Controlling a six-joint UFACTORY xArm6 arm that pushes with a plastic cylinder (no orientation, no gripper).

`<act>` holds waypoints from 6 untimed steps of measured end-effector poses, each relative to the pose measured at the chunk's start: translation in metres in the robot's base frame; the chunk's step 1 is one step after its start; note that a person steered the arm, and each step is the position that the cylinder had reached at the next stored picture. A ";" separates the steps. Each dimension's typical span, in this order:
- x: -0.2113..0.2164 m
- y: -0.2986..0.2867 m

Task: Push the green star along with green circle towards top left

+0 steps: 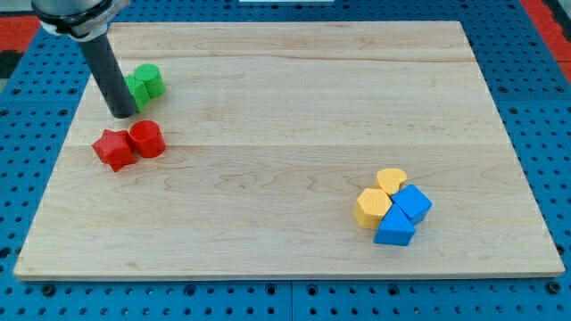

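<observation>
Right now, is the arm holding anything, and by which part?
Nothing is held. My tip only rests at the left side of the green star, beside the green circle.

No legible text, labels, brand marks, numbers or signs appear anywhere in the camera view. The counter [285,80] shows only plain wood grain, and every block face in view is unmarked solid colour.
</observation>
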State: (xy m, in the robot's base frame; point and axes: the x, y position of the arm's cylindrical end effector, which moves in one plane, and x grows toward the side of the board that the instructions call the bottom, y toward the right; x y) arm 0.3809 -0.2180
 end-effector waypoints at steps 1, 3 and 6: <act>-0.018 0.010; -0.050 0.024; -0.080 0.053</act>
